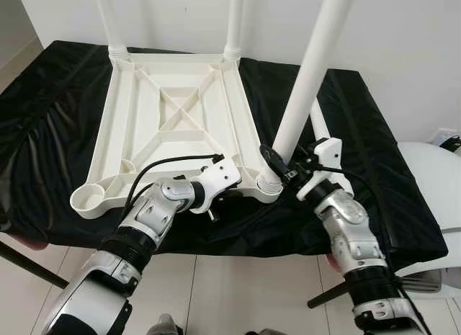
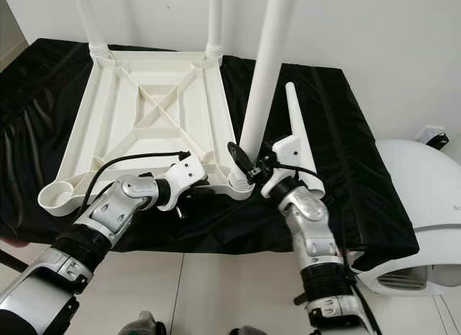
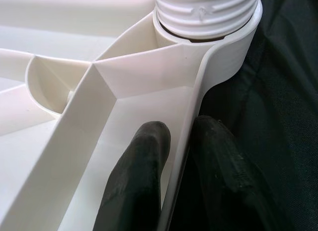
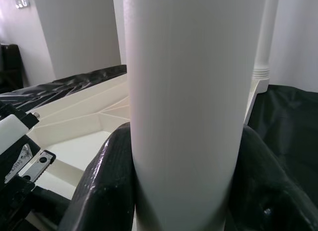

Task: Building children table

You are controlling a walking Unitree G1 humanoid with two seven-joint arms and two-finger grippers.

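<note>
An upturned white tabletop (image 1: 169, 119) lies on the black-draped bench (image 1: 374, 155) so its corner sockets face up. The left tool (image 3: 171, 156) pinches the frame's near rim, apparently steadying it, while the right tool (image 1: 284, 166) clasps the third leg (image 1: 310, 68) (threaded end seated in the near-right socket). A fourth leg (image 2: 302, 144) lies just beside it.

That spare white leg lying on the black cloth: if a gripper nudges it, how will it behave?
The spare leg is round and tapered, so it would probably roll, curving toward its thin end. It looks like hollow plastic, likely light and stiff. The cloth is wrinkled, which may slow it.
</note>
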